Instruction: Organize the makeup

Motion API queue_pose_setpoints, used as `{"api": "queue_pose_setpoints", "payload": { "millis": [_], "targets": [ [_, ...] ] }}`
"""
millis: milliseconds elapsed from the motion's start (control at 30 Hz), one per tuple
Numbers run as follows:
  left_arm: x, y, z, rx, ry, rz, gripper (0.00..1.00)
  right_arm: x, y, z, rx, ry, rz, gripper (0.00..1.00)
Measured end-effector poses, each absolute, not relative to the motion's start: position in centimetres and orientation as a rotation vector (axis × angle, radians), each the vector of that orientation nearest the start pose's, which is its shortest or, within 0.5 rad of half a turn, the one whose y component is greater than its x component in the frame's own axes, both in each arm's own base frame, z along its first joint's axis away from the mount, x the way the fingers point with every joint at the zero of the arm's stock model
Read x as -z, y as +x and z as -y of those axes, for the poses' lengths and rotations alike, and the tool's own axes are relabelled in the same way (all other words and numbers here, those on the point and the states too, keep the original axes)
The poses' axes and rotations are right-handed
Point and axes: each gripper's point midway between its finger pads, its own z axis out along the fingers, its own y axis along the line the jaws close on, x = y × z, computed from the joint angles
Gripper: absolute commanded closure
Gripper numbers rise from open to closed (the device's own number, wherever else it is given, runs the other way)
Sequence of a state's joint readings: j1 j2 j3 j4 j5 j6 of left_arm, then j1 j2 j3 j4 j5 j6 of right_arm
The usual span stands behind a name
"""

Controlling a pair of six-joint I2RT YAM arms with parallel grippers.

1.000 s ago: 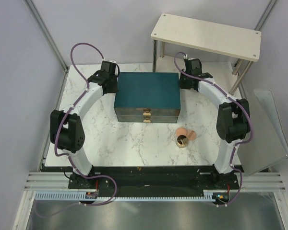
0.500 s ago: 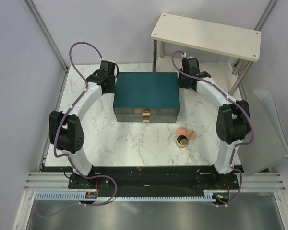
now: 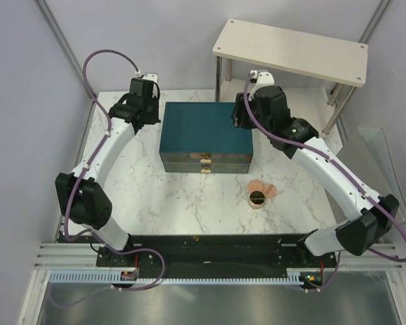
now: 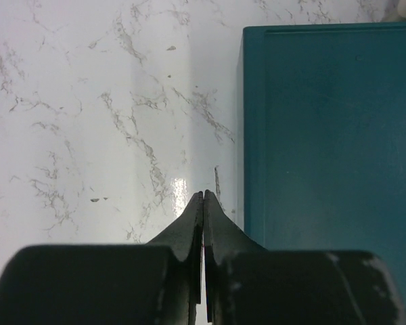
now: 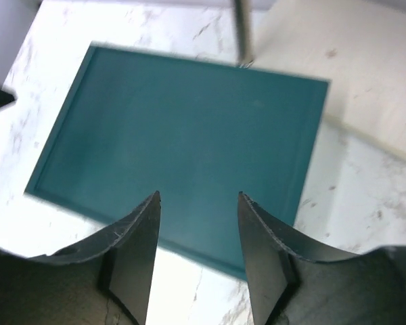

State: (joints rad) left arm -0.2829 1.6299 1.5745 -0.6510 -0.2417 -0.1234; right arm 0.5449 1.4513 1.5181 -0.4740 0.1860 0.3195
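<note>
Left side: the left arm reaches along the left edge of the marble worktop (image 3: 176,203) toward the rear. Its left end effector (image 3: 149,116) hangs over bare worktop just beside the left edge of the teal box (image 3: 206,132). In the left wrist view the two fingers (image 4: 193,223) are pressed together tip to tip, with nothing between them; the box wall (image 4: 331,135) lies just to their right and they do not touch it. Centre: the teal box sits on the rear half of the worktop with its lid down. Two gold drawer handles (image 3: 206,163), one above the other, face the near edge. Right of centre: the right arm arcs from its base at the near right corner and carries the right end effector (image 3: 238,120) above the rear right part of the box lid. In the right wrist view the fingers (image 5: 139,237) stand partly apart, the gap between them is unoccupied, and the lid (image 5: 183,149) appears below them, somewhat blurred; contact with the lid cannot be determined. Makeup on view: a round gold-rimmed open cup, dark inside (image 3: 258,199), rests on the worktop in front of the box's right front corner, well apart from both end effectors. Two peach-pink round pads (image 3: 264,188) lie just behind it, close against each other; whether they touch the cup cannot be determined. Far right: a pale raised shelf (image 3: 291,51) on metal legs stands at the rear right corner.
</note>
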Motion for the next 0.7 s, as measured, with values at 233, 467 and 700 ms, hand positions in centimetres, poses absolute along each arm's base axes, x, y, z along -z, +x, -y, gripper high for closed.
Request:
{"api": "queue_pose_setpoints", "payload": {
  "millis": [233, 467, 700],
  "targets": [
    [-22.2, 43.1, 9.7, -0.003, 0.091, -2.287, 0.98, -24.1, 31.4, -26.7, -0.492, -0.313, -2.17, 0.22],
    [-22.1, 42.8, 10.9, 0.076, 0.127, -2.297, 0.98, -16.8, 24.2, -29.2, -0.511, -0.498, -2.346, 0.16],
    [-22.1, 41.4, 11.4, 0.137, 0.151, -2.297, 0.98, -19.9, 26.5, -29.2, -0.452, -0.443, -2.264, 0.21]
  ]
}}
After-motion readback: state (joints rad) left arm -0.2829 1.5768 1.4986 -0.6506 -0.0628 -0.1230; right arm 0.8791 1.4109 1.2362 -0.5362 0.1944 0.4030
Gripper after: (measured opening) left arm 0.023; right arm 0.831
